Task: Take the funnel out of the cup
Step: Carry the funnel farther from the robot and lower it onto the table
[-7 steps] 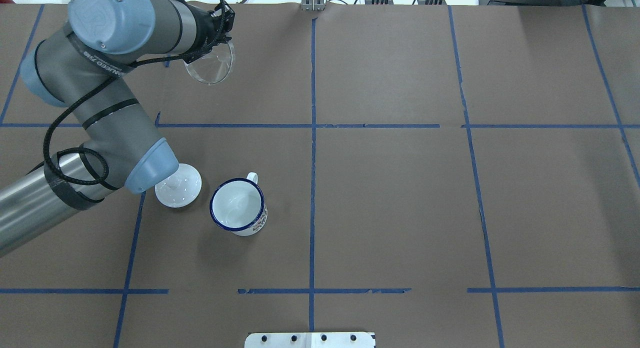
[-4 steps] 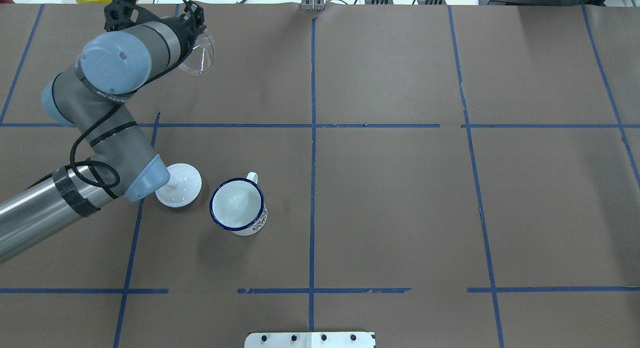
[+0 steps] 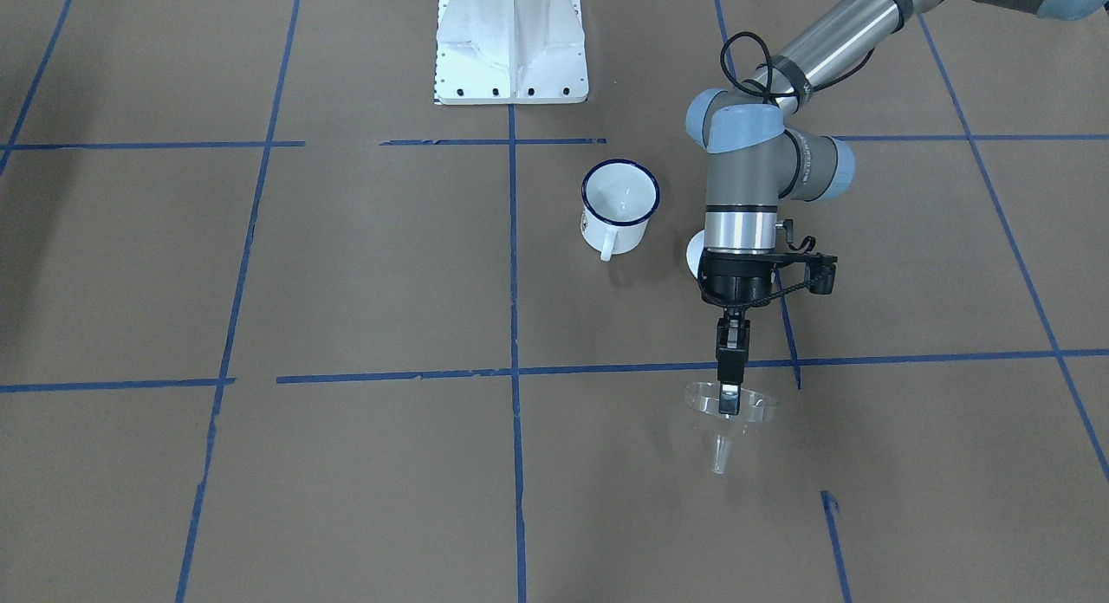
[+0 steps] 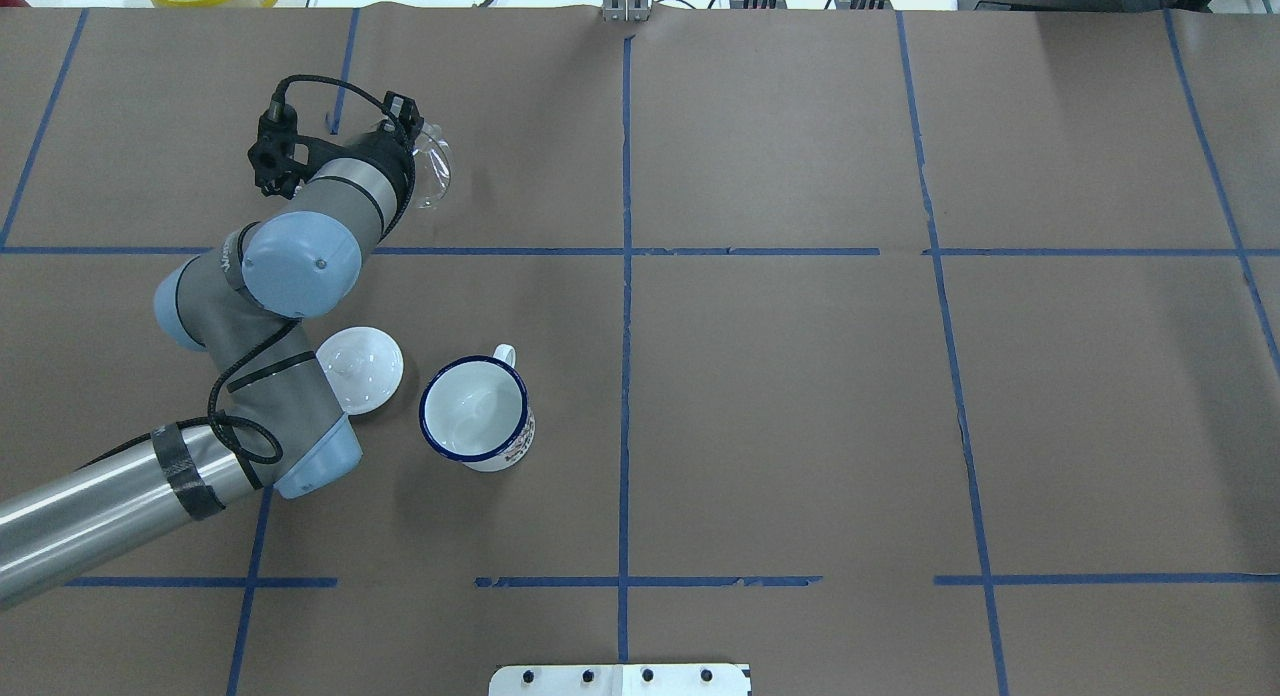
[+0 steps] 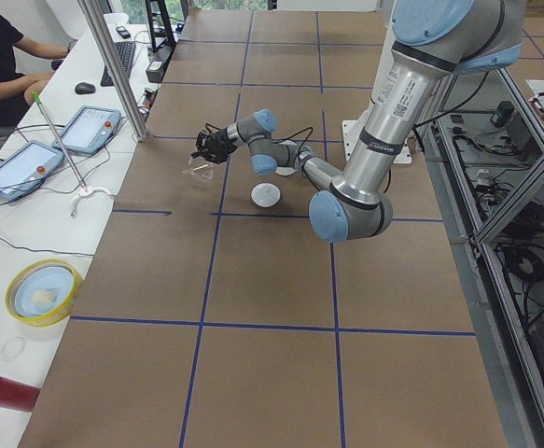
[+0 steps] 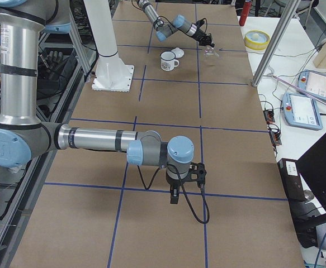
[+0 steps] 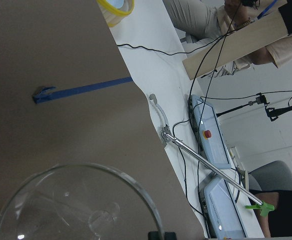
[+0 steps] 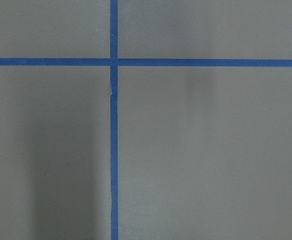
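The funnel (image 3: 732,417) is held by its rim in the clenched left gripper (image 3: 729,397), over the surface (image 3: 346,265) toward its far left corner, well apart from the cup (image 3: 619,206). Pinched so thinly, it could slip or, released spout-down, topple and roll. Whether the right gripper (image 6: 174,196) is clenched cannot be told.

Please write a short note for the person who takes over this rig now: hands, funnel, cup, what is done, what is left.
Left hand: shut on the rim of the funnel, spout down, away from the cup.
Right hand: far off over the table; open or shut, I cannot tell.
Cup: upright, empty, beside the white lid.
Done: funnel is out of the cup.
Left: set it down and release.
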`<state>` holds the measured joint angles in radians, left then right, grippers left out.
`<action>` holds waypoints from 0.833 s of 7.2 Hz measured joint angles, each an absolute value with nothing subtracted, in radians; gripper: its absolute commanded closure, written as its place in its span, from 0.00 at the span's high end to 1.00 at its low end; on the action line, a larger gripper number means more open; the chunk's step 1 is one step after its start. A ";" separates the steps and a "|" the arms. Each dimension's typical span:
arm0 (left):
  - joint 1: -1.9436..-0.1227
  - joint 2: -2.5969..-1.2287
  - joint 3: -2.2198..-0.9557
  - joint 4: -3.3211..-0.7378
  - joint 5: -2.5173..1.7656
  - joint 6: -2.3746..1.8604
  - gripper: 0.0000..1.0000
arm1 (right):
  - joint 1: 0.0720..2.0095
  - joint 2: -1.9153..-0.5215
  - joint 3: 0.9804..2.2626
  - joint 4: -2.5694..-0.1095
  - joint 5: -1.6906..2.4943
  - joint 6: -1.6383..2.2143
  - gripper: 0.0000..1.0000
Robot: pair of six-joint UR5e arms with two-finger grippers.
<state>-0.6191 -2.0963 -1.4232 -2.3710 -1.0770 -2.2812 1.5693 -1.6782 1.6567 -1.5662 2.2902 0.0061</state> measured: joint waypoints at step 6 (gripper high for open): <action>-0.608 -2.108 -1.378 -2.369 -1.057 -2.305 1.00 | 1.569 -1.678 1.657 -1.566 2.290 0.006 1.00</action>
